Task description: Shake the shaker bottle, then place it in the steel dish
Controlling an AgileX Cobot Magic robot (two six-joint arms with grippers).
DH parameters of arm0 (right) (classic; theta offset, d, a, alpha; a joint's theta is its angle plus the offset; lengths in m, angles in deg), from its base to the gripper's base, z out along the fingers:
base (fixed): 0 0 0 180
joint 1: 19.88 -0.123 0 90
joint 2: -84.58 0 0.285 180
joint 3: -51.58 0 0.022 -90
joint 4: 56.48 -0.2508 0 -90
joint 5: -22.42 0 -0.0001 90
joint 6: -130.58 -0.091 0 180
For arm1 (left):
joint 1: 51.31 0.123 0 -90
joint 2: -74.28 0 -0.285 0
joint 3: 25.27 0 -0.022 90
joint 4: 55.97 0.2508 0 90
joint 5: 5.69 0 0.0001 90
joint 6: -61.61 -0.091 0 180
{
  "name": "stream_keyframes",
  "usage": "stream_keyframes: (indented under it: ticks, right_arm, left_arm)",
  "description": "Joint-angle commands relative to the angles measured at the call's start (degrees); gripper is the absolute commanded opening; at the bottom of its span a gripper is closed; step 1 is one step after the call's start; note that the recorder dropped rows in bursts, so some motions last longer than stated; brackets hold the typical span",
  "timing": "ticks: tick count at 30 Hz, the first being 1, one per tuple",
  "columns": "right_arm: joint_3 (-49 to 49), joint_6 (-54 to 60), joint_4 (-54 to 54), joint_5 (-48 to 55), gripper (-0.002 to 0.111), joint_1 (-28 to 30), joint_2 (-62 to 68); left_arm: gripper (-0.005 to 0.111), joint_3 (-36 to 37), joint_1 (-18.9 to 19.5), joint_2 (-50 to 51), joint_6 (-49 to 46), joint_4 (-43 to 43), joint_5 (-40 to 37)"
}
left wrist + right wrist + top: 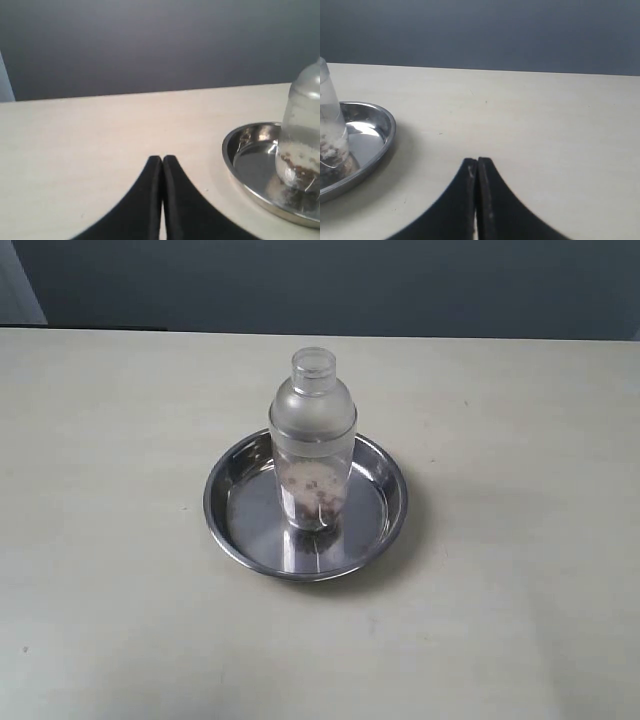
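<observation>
The clear shaker bottle [313, 440] stands upright inside the round steel dish [230, 525], brown granules at its bottom. The left wrist view catches the shaker bottle [301, 140] and the steel dish [235, 155] at one side of the frame. In the right wrist view the shaker bottle [329, 130] stands in the steel dish [382, 137] at the edge. My left gripper [162, 159] is shut and empty, over bare table, apart from the dish. My right gripper [477, 161] is shut too, holding nothing. Neither gripper shows in the exterior view.
The cream table [520, 590] stretches all round the dish. A dark wall [350, 285] rises behind the table's far edge.
</observation>
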Motion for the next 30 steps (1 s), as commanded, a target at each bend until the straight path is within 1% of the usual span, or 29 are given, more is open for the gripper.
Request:
stream_keyframes:
  ticks: [1,8,12,22,30]
  right_arm:
    - [-0.1,-0.1,0.2,-0.5,-0.001,-0.2,-0.2]
    - [-0.1,-0.1,0.2,-0.5,-0.001,-0.2,-0.2]
    - [-0.1,-0.1,0.2,-0.5,-0.001,-0.2,-0.2]
    - [-0.1,-0.1,0.2,-0.5,-0.001,-0.2,-0.2]
    - [-0.1,-0.1,0.2,-0.5,-0.001,-0.2,-0.2]
  left_arm:
    - [0.0,1.3,0.4,-0.5,1.6,0.2,-2.0]
    - [0.0,1.3,0.4,-0.5,1.6,0.8,-0.8]
    - [0.0,1.3,0.4,-0.5,1.6,2.3,1.5]
    - [0.0,1.3,0.3,-0.5,1.6,6.4,1.5]
    - [0.0,1.3,0.3,-0.5,1.6,6.6,1.4]
